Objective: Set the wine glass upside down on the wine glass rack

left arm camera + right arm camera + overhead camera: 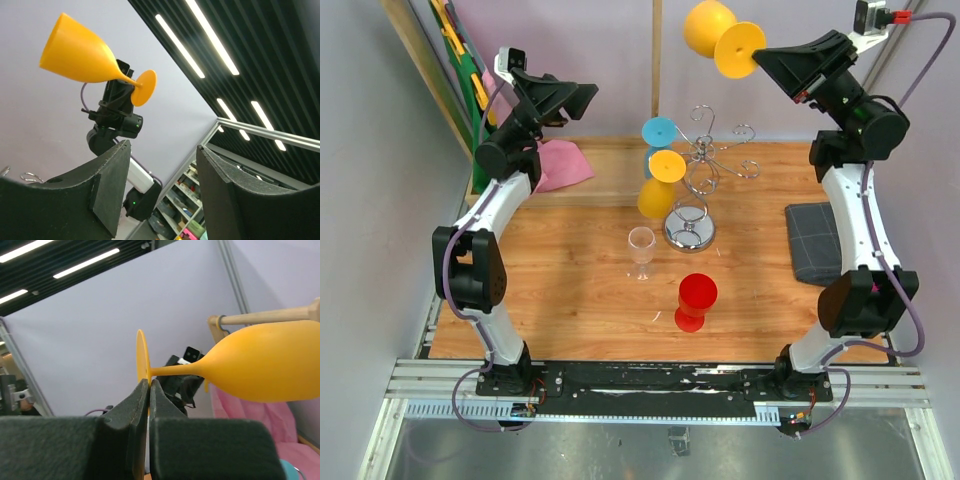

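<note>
Right pincer [148, 385] clenched on the rim of the foot disc of the orange wine glass [708, 28], which is held in the air with its stem roughly level and its bowl pointing toward the back wall. The glass is well apart from the wine glass rack [705, 165]; in the top view it appears beyond the rack's scrolled arms, touching none of them.

Left pincer [162, 148] released, its jaws spread with nothing between them, raised to the left of the rack and facing the held glass.

The rack stands on the desk [570, 290] on its round mirrored base. Two glasses hang bowl-down on the rack's left side: a blue glass [659, 131] and, just in front of it, a yellow-orange glass [657, 195].

A clear glass [641, 250] stands on the desk just left of the rack's base, and a red glass [697, 296] stands in front of the base. A pink cloth [560, 165] lies well to the rack's left. A grey mat [812, 242] lies to its right.
</note>
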`<action>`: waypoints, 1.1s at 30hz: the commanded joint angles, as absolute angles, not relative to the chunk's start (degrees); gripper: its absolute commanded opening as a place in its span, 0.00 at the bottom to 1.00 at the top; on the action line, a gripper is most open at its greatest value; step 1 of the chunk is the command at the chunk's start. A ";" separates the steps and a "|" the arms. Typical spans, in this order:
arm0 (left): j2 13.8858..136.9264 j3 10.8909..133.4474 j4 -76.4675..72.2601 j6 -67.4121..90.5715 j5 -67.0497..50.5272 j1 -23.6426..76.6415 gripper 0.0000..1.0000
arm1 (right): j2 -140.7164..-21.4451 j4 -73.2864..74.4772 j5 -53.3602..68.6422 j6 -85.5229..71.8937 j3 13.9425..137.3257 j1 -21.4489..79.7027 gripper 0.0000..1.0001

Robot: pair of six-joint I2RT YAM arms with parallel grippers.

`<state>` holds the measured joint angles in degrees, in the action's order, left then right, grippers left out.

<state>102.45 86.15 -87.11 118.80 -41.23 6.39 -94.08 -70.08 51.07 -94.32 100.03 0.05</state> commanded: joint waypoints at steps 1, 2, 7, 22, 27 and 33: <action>100.03 85.69 -102.57 129.38 -42.01 5.85 0.59 | -90.55 -54.49 54.47 -76.00 98.30 -1.18 0.01; 100.02 85.77 -102.57 129.28 -41.99 5.81 0.59 | -90.24 -51.61 54.37 -73.17 98.00 -1.22 0.01; 99.94 85.68 -102.57 129.21 -42.09 5.80 0.59 | -90.72 -38.57 52.90 -61.50 97.82 -1.49 0.01; 99.26 84.42 -102.56 128.85 -42.53 5.80 0.58 | -100.58 -25.95 48.12 -52.60 102.81 -1.58 0.01; 99.06 84.13 -102.56 128.85 -42.68 5.80 0.58 | -104.02 -22.98 48.29 -52.72 105.77 -1.20 0.01; 99.32 84.03 -102.56 128.70 -42.63 5.80 0.58 | -106.98 -20.05 49.93 -53.25 109.11 -0.67 0.01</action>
<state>100.97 84.38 -87.13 118.80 -42.13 6.17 -106.50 -21.02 48.88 -53.89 105.30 -0.08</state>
